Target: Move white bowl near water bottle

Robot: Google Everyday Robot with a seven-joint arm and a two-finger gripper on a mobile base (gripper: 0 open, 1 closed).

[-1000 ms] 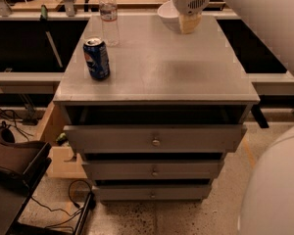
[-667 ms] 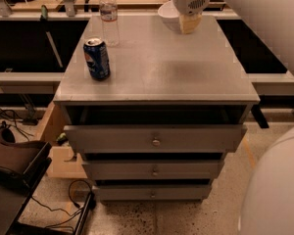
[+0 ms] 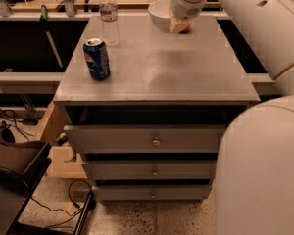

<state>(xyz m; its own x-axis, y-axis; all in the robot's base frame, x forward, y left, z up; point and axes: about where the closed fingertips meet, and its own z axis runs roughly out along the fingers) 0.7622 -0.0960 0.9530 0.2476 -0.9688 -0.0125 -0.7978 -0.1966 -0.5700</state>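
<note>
The white bowl [image 3: 158,14] sits at the back of the grey cabinet top [image 3: 157,67], right of centre. My gripper [image 3: 180,26] comes down from the upper right, and its tan fingers [image 3: 176,25] are at the bowl's right rim, closed on the apple. The arm hides the right part of the bowl. The water bottle [image 3: 109,16] stands upright at the back left of the top, about a hand's width left of the bowl. A red apple can be made out between the fingers.
A blue soda can [image 3: 96,58] stands upright on the left of the top, in front of the bottle. The cabinet's top drawer [image 3: 147,138] is pulled slightly open. Dark gaps lie on both sides of the cabinet. My white arm [image 3: 264,131] fills the right side.
The gripper and the white bowl have shifted together a little to the left, toward the water bottle. The bottle and the can have not moved.
</note>
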